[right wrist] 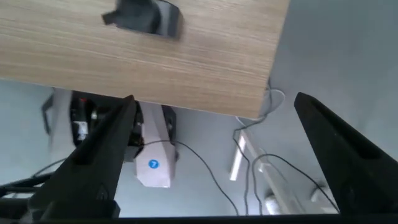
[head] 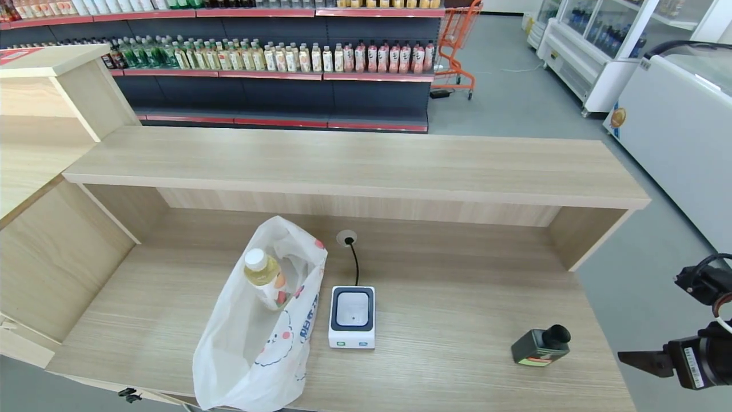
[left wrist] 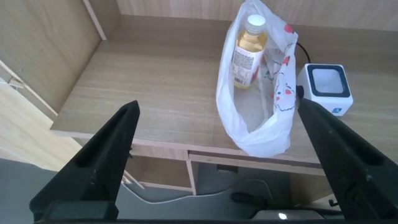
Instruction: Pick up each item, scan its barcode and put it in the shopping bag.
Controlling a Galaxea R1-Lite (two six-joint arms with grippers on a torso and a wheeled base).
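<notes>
Near counter edge [head: 597,343] (right): dark bottle [head: 540,346]

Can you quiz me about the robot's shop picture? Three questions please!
1. True or false: the drink bottle is already inside the shopping bag.
2. What stands on the counter between the shopping bag and the dark bottle? A) the scanner B) a basket C) a cup
3. Which gripper is nearer the dark bottle?

Key: 1 true. 2 A. 3 the right gripper.
</notes>
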